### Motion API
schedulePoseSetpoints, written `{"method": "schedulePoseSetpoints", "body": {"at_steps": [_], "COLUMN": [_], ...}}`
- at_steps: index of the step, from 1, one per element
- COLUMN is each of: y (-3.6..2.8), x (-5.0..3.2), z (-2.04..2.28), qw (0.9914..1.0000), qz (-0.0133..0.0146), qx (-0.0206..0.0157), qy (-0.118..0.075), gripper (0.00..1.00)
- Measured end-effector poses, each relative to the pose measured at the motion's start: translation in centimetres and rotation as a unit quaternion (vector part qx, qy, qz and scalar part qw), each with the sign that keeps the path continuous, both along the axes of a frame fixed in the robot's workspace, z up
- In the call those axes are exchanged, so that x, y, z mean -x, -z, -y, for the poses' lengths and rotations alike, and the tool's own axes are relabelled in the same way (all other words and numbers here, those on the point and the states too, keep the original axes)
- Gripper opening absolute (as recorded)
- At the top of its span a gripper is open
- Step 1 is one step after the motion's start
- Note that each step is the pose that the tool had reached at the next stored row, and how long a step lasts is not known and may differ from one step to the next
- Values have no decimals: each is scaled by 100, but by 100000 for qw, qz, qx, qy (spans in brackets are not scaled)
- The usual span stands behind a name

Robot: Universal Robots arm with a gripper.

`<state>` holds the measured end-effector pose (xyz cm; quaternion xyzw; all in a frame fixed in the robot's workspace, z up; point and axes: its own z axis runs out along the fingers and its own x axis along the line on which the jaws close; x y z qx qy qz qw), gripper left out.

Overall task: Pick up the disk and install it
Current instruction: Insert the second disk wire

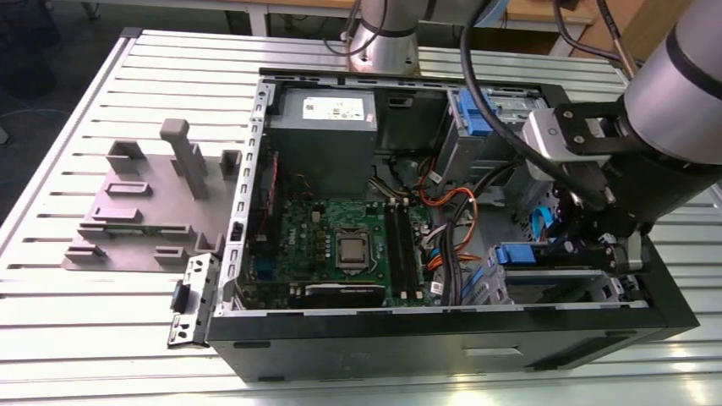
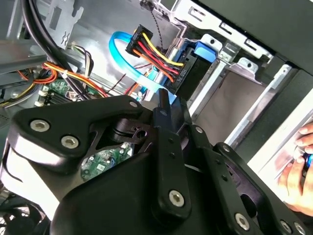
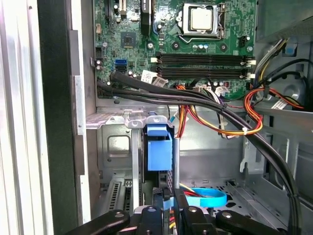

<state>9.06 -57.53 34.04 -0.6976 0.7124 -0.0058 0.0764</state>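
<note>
Blue-framed disk: stands on edge in a slot of the metal drive cage, blue carrier end facing out; shows as a blue tab in the exterior view.
Cage position: sits in the corner of the open computer case toward the exterior view's right, beside the motherboard.
Gripper: hangs inside the case, over the disk's other end, away from its blue tab; contact cannot be told.
Grip: partly open; cannot tell whether anything is held.
Cables: blue flat cable and red-yellow-black wire bundle run to a black connector just past the gripper tip.
Grey holder: rests on the slotted table, well apart from the gripper.
Hand: lies outside the case wall in the second wrist view.
</note>
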Motion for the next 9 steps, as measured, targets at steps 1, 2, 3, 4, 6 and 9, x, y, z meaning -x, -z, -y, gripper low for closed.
{"method": "schedulePoseSetpoints", "body": {"at_steps": [1,2,3,4,6,9], "y": [-23,-43,-62,-84,-130,-199], "x": [0,0,0,0,0,0], "z": [0,0,0,0,0,0], "qw": [100000,100000,100000,100000,100000,100000], "qz": [-19,-28,-35,-50,-73,-108], "qx": [-25,-43,-41,-44,-60,-79], "qy": [-2,1,-1,0,0,0], "gripper": [24,24,24,24,24,24]}}
